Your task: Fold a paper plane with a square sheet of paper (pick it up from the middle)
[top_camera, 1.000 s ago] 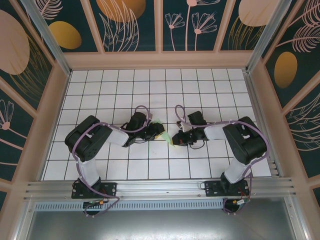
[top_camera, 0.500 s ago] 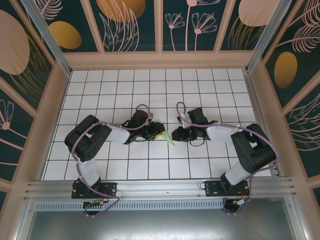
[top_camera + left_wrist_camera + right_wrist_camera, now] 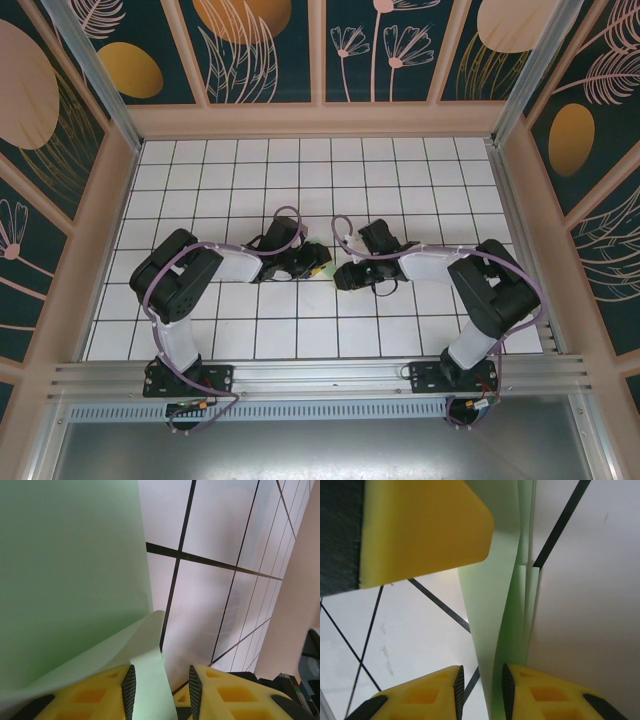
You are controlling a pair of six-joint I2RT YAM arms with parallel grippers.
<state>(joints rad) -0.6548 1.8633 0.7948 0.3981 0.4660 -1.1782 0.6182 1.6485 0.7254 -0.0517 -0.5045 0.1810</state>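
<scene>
Pale mint-green folded paper sheet [image 3: 75, 580] mid-table, over white grid tiles [image 3: 300, 170]. Left gripper [image 3: 160, 672] part-closed, paper loose between its fingers. Right gripper [image 3: 481, 669] slightly apart, paper edge standing in gap, touching one pad.

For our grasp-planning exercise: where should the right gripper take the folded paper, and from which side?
Best at the folded paper's layered edge, from the right, opposite the left gripper: the layers stand edge-on between the right gripper's fingers, ready to pinch.
</scene>
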